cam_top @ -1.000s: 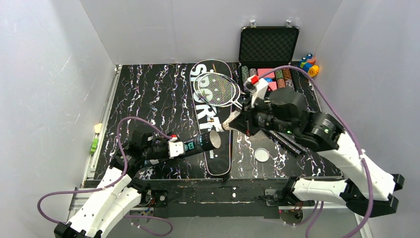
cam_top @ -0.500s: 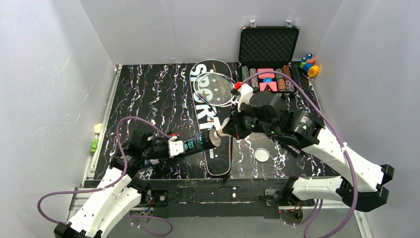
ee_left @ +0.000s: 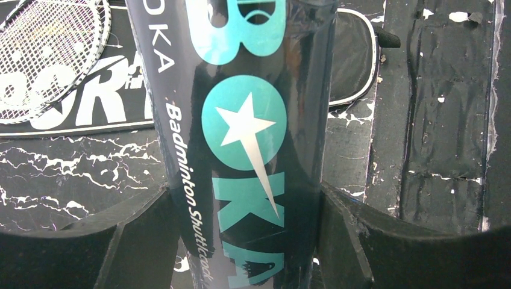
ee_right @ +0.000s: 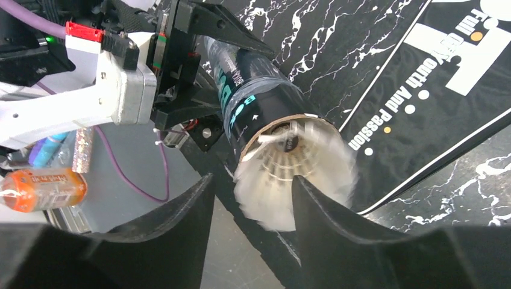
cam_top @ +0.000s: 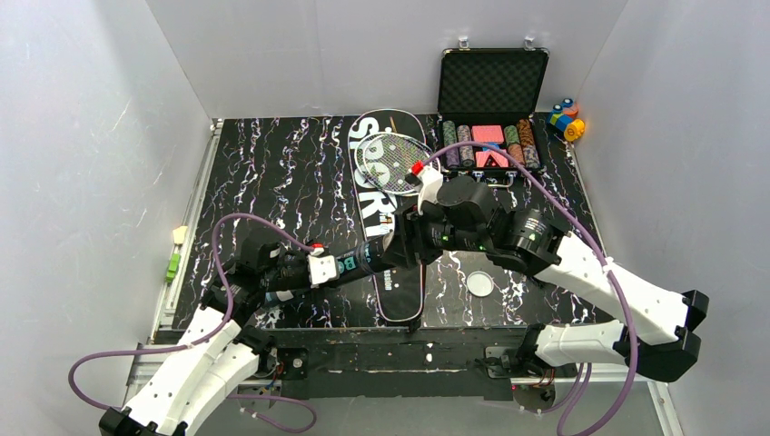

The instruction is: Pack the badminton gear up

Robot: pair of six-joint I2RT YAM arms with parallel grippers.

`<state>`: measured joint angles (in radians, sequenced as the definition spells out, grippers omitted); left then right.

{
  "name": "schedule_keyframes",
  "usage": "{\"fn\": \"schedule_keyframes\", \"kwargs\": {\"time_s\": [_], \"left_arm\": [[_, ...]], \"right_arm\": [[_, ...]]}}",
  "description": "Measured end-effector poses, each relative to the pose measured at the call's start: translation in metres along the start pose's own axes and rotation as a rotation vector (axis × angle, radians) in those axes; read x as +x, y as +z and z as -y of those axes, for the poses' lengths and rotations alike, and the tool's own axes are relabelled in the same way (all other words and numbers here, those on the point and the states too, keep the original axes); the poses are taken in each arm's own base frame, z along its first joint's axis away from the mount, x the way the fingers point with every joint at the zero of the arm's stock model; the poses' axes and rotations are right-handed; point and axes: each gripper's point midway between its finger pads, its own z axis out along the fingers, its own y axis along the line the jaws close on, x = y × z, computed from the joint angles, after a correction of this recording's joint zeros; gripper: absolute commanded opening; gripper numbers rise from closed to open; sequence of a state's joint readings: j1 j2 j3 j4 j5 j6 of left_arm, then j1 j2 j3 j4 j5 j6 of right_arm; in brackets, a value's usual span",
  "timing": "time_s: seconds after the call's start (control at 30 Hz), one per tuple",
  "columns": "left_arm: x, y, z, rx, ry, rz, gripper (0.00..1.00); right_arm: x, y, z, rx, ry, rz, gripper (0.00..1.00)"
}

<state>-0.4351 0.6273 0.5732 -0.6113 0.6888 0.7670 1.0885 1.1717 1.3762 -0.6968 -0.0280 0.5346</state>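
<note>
The shuttlecock (ee_right: 295, 174) sits at the tube (ee_right: 259, 90) mouth, right gripper (ee_right: 252, 180) parted around it, left gripper (ee_left: 241, 189) clamping the tube. Next: nudge it squarely deeper.

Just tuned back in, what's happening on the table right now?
The left gripper holds the black shuttlecock tube above the SPORT bag. The right gripper is at the tube's open mouth with its jaws apart, and a white shuttlecock sits partway in the mouth, blurred. The round lid lies on the table, and a racket rests on the bag, not yet packed.
</note>
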Motion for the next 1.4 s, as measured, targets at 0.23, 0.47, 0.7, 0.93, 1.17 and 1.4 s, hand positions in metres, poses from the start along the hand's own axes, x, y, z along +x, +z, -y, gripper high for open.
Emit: {"fn": "schedule_keyframes", "kwargs": {"time_s": [0.23, 0.47, 0.7, 0.93, 1.17, 1.4], "left_arm": [[-0.003, -0.001, 0.0, -0.006, 0.001, 0.009, 0.11], [-0.004, -0.002, 0.0, -0.004, 0.001, 0.015, 0.1], [-0.009, -0.003, 0.0, -0.004, -0.003, 0.027, 0.1], [-0.01, -0.004, 0.001, 0.002, -0.011, 0.029, 0.1], [-0.011, -0.004, 0.003, 0.008, -0.012, 0.035, 0.1], [-0.011, -0.004, 0.003, 0.008, -0.012, 0.034, 0.1]], "right_arm": [[-0.017, -0.019, 0.005, -0.002, 0.052, 0.077, 0.7], [-0.037, -0.058, 0.019, 0.019, 0.089, 0.21, 0.7], [-0.008, -0.017, 0.054, 0.137, 0.135, 0.087, 0.7], [0.012, 0.01, 0.064, 0.154, 0.161, -0.005, 0.69], [0.009, 0.018, 0.059, 0.113, 0.169, 0.007, 0.68], [0.017, 0.039, 0.056, 0.067, 0.211, -0.025, 0.67]]}}
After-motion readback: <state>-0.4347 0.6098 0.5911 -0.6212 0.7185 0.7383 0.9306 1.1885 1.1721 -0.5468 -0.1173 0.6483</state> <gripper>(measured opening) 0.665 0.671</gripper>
